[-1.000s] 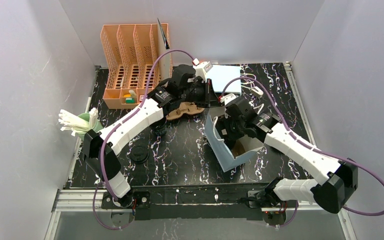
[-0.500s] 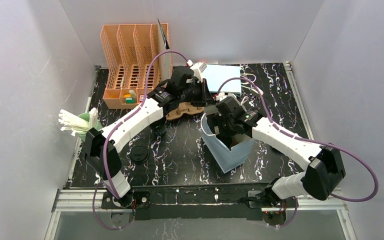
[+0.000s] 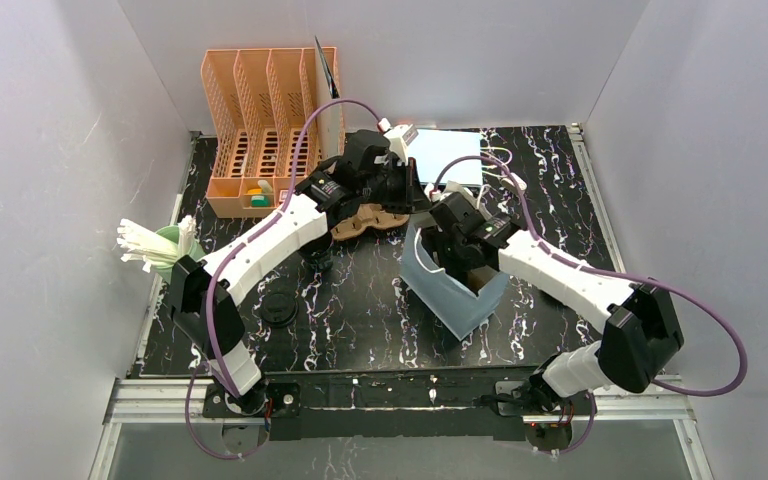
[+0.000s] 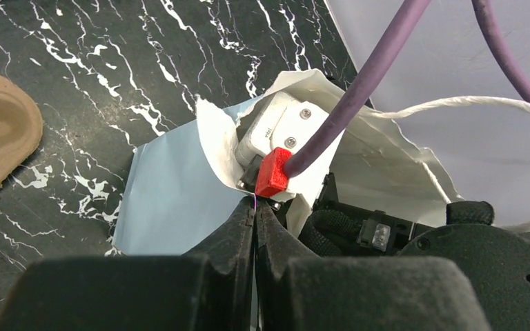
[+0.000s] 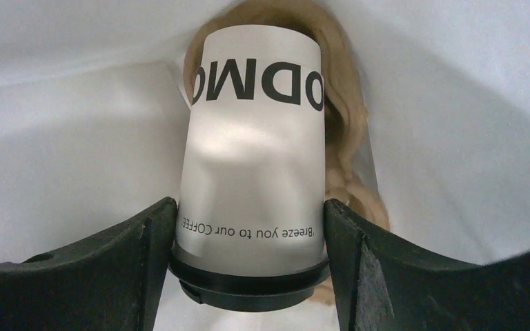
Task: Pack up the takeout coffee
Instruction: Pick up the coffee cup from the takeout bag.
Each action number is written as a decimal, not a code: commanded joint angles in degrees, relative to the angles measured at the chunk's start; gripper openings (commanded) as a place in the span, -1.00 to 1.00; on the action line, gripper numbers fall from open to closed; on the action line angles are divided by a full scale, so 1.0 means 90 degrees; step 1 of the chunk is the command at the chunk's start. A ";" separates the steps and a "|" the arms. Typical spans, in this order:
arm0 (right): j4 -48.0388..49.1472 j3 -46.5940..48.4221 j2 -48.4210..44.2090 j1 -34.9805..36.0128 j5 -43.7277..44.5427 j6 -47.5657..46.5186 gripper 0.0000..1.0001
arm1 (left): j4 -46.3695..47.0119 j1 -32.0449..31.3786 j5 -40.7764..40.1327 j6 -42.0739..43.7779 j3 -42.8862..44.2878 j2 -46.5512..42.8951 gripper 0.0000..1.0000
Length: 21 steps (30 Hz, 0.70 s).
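Status: right hand (image 5: 250, 207) clamped on coffee cup (image 5: 252, 138), white with black lid, lid end nearest the hand, both inside light-blue bag (image 3: 440, 290); left hand (image 4: 254, 214) fully closed beside bag rim.

From overhead, cup (image 5: 248, 158) and right gripper (image 5: 248, 227) unseen inside bag (image 3: 450, 295).

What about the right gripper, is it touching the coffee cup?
Touching. In the right wrist view, the right gripper has both fingers flush against the coffee cup, one on either side, with no gap.
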 commanded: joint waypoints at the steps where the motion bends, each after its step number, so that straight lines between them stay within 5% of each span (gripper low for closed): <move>1: -0.0707 0.0587 -0.0322 0.0000 0.0025 -0.0387 0.36 | 0.0180 0.0005 0.0301 0.0292 0.0443 -0.0097 -1.00; 13: -0.0955 0.2120 -0.0832 0.0006 -0.0036 -0.1005 0.34 | -0.0241 0.0007 0.0169 0.1085 0.0483 -0.0012 -1.00; 21: -0.1352 0.2784 -0.1009 0.0002 -0.0211 -0.1156 0.29 | -0.0101 0.0012 -0.1392 0.1209 0.0498 0.0106 -1.00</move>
